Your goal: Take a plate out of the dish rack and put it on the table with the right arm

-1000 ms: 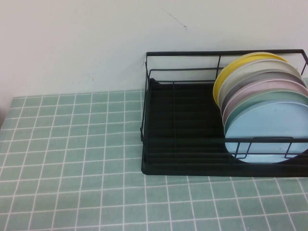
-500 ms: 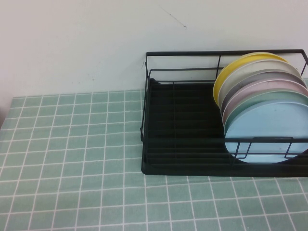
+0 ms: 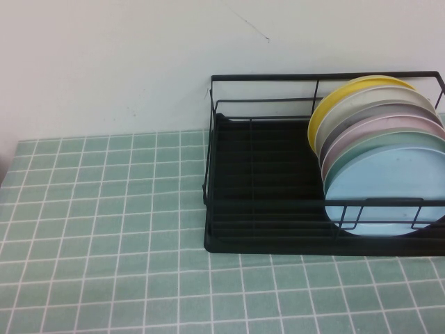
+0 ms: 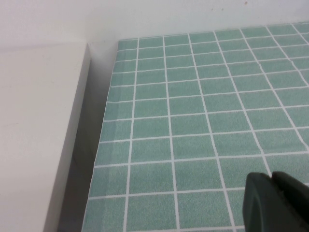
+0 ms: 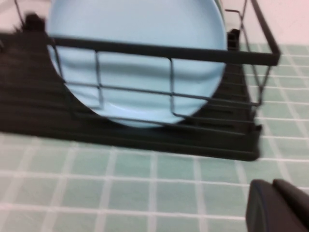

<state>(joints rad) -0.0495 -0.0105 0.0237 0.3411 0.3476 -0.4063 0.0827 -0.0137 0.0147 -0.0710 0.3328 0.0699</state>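
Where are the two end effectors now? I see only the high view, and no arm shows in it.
Observer: The right end effector is over the table, in front of the dish rack, facing the light-blue plate.
Operator: My view cuts off the rack beside that plate. Does it end soon?
Observer: Yes, its end rail stands just past the plate's edge, with tiles beyond.
Operator: And the left one?
Observer: The left end effector is above bare tiles near the table's edge, where a white surface borders it.
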